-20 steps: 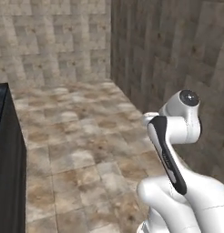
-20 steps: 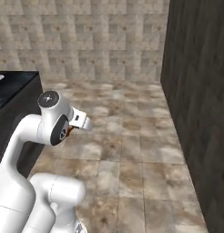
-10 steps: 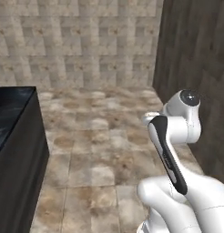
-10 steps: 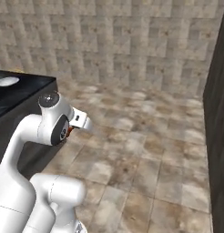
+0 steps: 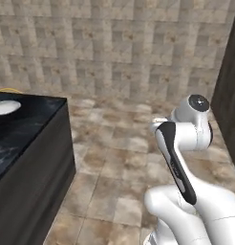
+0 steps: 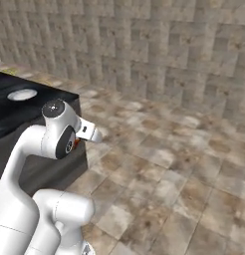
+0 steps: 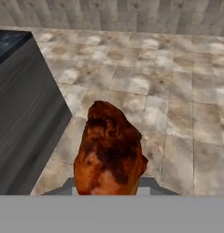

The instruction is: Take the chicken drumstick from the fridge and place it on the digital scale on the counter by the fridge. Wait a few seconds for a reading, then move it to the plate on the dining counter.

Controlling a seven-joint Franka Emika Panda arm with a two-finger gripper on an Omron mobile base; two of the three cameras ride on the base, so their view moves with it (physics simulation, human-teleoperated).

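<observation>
The chicken drumstick (image 7: pixel 109 152), orange-brown with dark patches, stands close in the hand view, and my gripper (image 7: pixel 109 187) is shut on it above the floor. Its fingertips are hidden behind the meat. A sliver of the drumstick (image 6: pixel 74 145) peeks out orange beside the arm's wrist in the right base view. The dining counter (image 5: pixel 31 127) lies to the left with its black marble top (image 6: pixel 12 109) and dark side wall (image 7: pixel 25 104). The white plate (image 5: pixel 5 106) lies on that top, also seen as the plate (image 6: pixel 22 93), well apart from the gripper.
Beige stone floor tiles (image 5: pixel 114 143) spread ahead up to a tiled wall (image 5: pixel 114 48). A dark wall stands at the right edge. A yellow rim (image 5: pixel 9 89) shows behind the plate.
The whole picture has swung as the base turned: the island and plate have come further into view on the left, the dark wall has slid right. The arm holds the same pose.
</observation>
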